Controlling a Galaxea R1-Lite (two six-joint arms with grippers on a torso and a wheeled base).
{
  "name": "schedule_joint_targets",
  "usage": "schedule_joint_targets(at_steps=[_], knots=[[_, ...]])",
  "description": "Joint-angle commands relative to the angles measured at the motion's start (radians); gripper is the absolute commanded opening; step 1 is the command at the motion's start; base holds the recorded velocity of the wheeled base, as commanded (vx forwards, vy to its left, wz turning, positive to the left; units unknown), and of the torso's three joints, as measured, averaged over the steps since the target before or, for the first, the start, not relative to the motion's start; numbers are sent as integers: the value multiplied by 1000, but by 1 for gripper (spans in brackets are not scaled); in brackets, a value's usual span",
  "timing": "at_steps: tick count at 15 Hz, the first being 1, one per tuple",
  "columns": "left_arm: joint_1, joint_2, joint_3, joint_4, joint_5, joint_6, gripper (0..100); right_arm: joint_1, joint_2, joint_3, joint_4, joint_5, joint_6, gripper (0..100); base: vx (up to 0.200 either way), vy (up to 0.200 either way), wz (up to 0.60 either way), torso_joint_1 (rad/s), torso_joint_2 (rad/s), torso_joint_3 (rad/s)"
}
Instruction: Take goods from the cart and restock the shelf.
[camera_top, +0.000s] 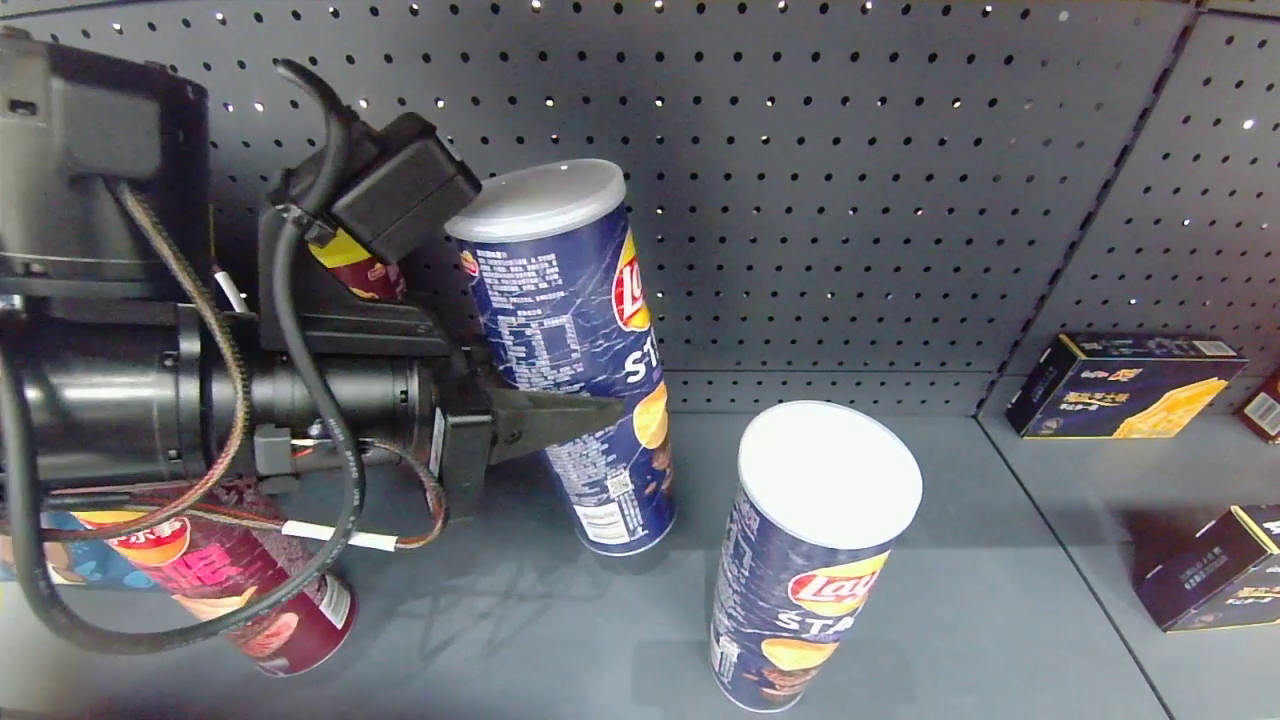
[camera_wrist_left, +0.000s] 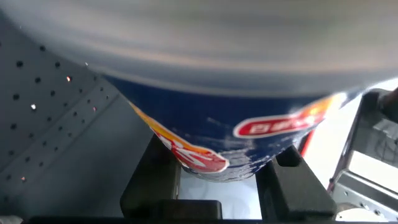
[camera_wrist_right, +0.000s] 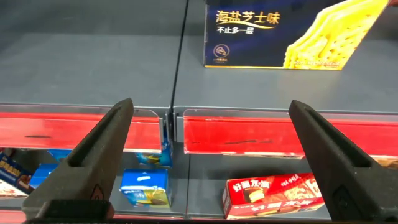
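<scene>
My left gripper (camera_top: 598, 395) is shut on a blue chip can (camera_top: 570, 340) with a white lid, gripping it around the middle. The can leans slightly, with its base above the grey shelf floor (camera_top: 950, 600) close to the pegboard back wall. In the left wrist view the same blue can (camera_wrist_left: 249, 112) sits between the two dark fingers (camera_wrist_left: 152, 183). A second blue chip can (camera_top: 815, 560) stands upright in front and to the right. My right gripper (camera_wrist_right: 210, 106) is open with nothing between its fingers, facing a shelf edge.
A red chip can (camera_top: 260, 610) stands upright under the left arm, and another can (camera_top: 355, 265) shows behind the wrist. Dark blue boxes (camera_top: 1125, 385) lie on the neighbouring shelf bay. Before the right gripper are a blue-and-yellow box (camera_wrist_right: 280, 31), a red price rail (camera_wrist_right: 249, 134) and packs below.
</scene>
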Motion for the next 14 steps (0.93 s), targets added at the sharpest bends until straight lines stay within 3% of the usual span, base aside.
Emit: schedule_joint_targets(at_steps=[1,5,9,14], knots=[[0,49,-16,-2,17,4,0,0,2,0,0,1,-1,100,0,0,0,0,0,0],[15,106,-36,-3,23,114,0,0,2,0,0,1,-1,100,0,0,0,0,0,0],[17,185,-114,-3,69,116,0,0,2,0,0,1,-1,100,0,0,0,0,0,0],[8,230,-136,-5,66,116,0,0,2,0,0,1,-1,100,0,0,0,0,0,0]])
